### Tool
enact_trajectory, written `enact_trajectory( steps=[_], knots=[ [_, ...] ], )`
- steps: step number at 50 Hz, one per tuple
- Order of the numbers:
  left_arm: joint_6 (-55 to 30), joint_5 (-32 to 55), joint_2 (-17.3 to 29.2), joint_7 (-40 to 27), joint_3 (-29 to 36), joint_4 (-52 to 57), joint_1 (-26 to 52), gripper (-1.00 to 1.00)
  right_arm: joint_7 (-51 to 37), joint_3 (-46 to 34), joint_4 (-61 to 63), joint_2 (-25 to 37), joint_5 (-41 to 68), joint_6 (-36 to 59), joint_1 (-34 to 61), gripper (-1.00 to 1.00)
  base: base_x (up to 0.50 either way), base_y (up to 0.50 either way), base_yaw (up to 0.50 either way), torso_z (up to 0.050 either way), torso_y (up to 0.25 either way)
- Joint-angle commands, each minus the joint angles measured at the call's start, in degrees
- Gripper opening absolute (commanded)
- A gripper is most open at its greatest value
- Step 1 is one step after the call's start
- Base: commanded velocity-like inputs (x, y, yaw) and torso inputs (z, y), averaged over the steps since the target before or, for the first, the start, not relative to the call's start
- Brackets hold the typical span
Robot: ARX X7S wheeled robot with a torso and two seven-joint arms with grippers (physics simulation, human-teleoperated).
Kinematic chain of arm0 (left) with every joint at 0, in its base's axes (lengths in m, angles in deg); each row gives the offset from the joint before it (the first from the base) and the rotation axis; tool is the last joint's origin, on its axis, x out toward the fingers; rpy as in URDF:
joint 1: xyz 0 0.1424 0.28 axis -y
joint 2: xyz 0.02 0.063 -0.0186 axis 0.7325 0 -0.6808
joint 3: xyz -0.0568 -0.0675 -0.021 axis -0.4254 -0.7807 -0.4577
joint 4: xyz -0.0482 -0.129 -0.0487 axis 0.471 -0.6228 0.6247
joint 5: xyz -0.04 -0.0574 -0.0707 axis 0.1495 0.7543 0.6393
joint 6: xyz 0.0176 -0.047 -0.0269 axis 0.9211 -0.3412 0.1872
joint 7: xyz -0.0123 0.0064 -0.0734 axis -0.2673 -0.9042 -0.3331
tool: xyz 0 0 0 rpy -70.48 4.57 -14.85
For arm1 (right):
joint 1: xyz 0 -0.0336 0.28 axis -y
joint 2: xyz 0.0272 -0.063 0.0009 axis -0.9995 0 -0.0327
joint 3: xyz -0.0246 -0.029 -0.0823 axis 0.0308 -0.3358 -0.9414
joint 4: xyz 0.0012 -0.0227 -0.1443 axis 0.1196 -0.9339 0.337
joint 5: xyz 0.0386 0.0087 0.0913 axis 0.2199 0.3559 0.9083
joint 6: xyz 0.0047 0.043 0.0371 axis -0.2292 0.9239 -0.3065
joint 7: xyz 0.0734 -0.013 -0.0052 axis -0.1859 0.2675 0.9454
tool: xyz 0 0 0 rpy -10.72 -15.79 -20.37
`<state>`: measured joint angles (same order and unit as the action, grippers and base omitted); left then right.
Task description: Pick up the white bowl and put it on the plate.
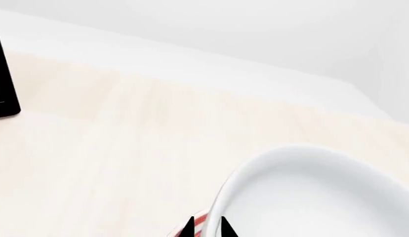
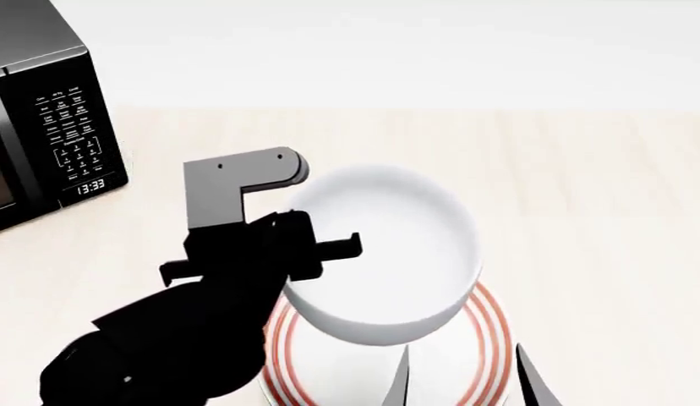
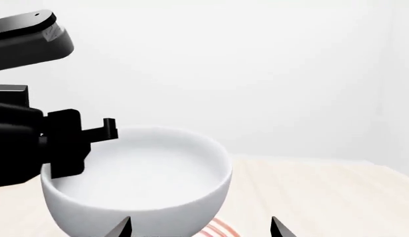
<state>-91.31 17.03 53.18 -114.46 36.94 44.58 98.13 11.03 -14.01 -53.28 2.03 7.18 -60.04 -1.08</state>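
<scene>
The white bowl (image 2: pixel 384 254) hangs over the plate (image 2: pixel 485 338), a red-ringed plate that it largely covers. My left gripper (image 2: pixel 296 241) is shut on the bowl's left rim. In the left wrist view the bowl's (image 1: pixel 323 197) rim runs between the two tips of that gripper (image 1: pixel 206 228), with a strip of the plate (image 1: pixel 199 222) just behind. My right gripper (image 2: pixel 463 385) stands open at the near side of the plate, holding nothing. From the right wrist the bowl (image 3: pixel 139 173) fills the view ahead of the open right gripper (image 3: pixel 201 229), red rings of the plate (image 3: pixel 221 228) below. Whether bowl and plate touch is hidden.
A black microwave (image 2: pixel 46 127) stands at the table's back left, its edge also in the left wrist view (image 1: pixel 3 74). The pale wooden table (image 2: pixel 609 211) stretches right of the bowl. A white wall lies behind.
</scene>
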Motion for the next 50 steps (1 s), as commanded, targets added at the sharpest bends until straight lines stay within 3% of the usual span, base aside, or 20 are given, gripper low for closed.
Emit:
enact_trajectory(
  steps=[1, 50],
  knots=[
    [4.4, 0.2, -1.3, 1.3, 2.4, -2.7, 1.5, -1.0, 0.9, 1.2, 0.0, -1.0, -1.2, -0.3, 0.0, 1.0, 0.0, 0.0, 0.0, 0.015, 0.0],
    [17.5, 8.6, -1.6, 3.4, 16.2, -11.9, 1.5, -1.0, 0.5, 0.5, -0.9, -0.7, -0.9, -0.9, 0.2, 1.0, 0.0, 0.0, 0.0, 0.0, 0.001]
  ],
)
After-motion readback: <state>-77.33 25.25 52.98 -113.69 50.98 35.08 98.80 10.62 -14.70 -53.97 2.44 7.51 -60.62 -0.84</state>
